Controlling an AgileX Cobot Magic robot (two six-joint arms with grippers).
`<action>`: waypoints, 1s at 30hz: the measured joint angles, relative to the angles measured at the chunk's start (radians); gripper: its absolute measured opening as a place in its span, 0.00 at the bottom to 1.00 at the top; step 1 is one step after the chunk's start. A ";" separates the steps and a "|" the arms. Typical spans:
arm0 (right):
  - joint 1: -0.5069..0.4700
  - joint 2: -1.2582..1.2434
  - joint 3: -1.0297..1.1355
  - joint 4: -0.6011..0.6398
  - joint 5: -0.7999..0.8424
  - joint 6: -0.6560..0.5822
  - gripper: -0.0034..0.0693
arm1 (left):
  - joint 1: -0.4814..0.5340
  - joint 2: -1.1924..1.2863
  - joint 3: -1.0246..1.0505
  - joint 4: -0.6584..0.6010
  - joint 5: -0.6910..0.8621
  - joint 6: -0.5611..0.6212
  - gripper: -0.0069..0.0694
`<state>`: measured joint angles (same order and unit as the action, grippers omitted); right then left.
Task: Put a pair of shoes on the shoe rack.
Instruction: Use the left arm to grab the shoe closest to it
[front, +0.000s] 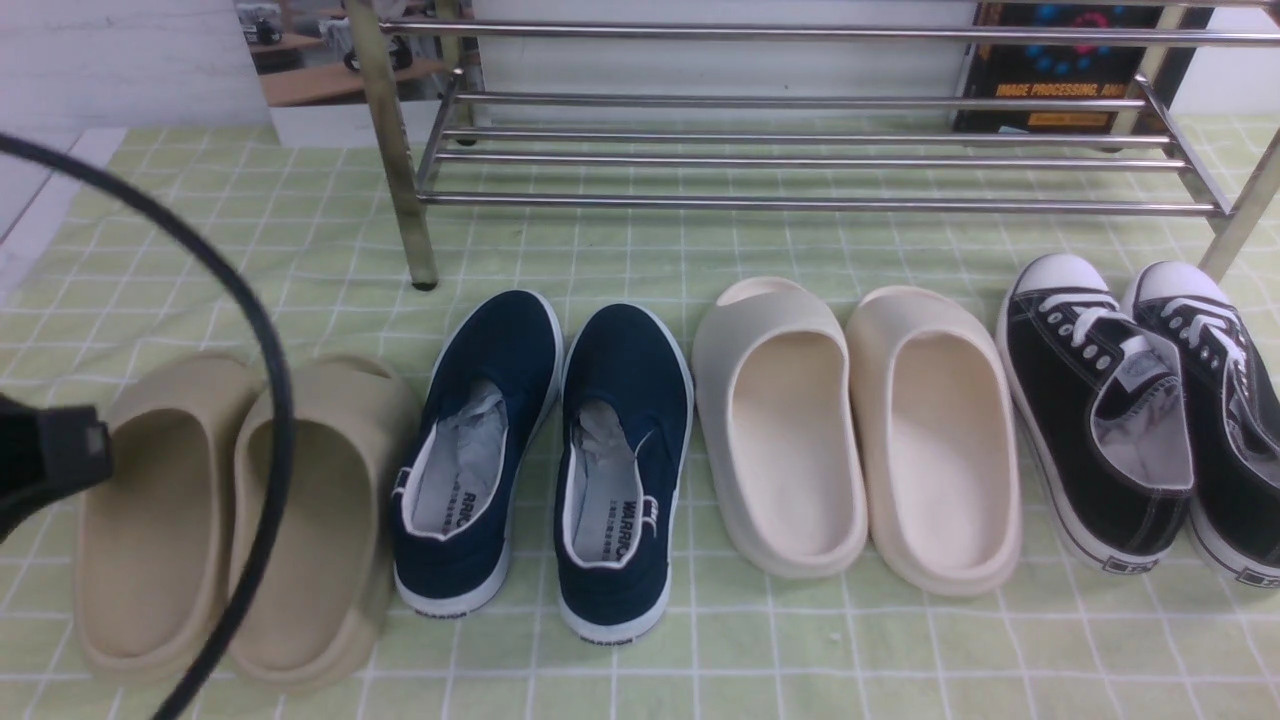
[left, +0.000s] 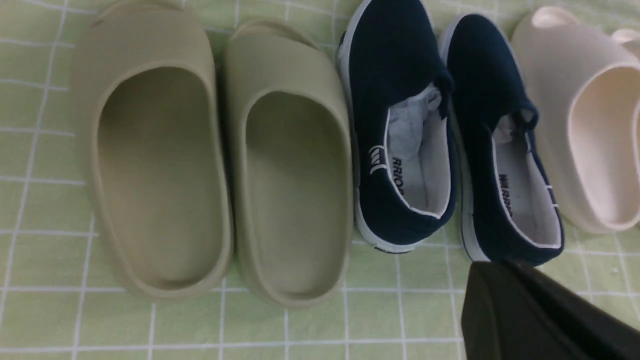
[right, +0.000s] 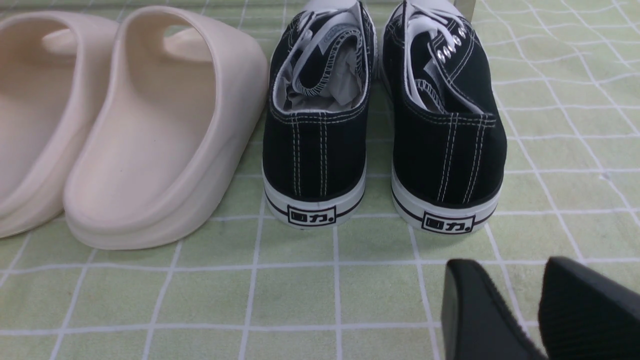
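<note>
— Shoes in the row, left to right?
— Beige slides (front: 230, 520) at the far left, then the pair of shoes (front: 540, 450), navy slip-ons with white soles, then cream slides (front: 860, 430), then black sneakers (front: 1140, 420) at the far right. All stand on a green checked cloth (front: 640, 660), toes toward the shoe rack (front: 800, 200).
— Is the navy pair on the rack?
— No. It stands on the cloth on the near side of the rack, close to its left leg. The two shoes are side by side with paper stuffed inside.
— And the left hand (left: 492, 280)?
— Closed up, with nothing in it. In the left wrist view its dark tip sits just behind the heel of the navy shoe nearer the cream slides. It does not touch that heel.
— The right hand (right: 520, 280)?
— Its two fingers stand a little apart, holding nothing. It is behind the heels of the black sneakers, well apart from the navy pair, with the cream slides between.
— Anything else?
— A black cable (front: 270, 400) arcs across the beige slides in the front view.
</note>
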<state>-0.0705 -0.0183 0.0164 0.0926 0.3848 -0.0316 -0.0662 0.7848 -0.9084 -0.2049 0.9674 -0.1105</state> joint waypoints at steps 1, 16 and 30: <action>0.000 0.000 0.000 0.000 0.000 0.000 0.38 | 0.000 0.039 -0.024 0.004 0.014 0.006 0.07; 0.000 0.000 0.000 0.000 0.000 0.000 0.38 | -0.275 0.651 -0.333 0.205 0.259 -0.034 0.08; 0.000 0.000 0.000 0.000 0.000 0.000 0.38 | -0.326 0.955 -0.358 0.276 0.103 -0.267 0.47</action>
<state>-0.0705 -0.0183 0.0164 0.0926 0.3848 -0.0316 -0.3925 1.7393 -1.2664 0.0716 1.0707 -0.3780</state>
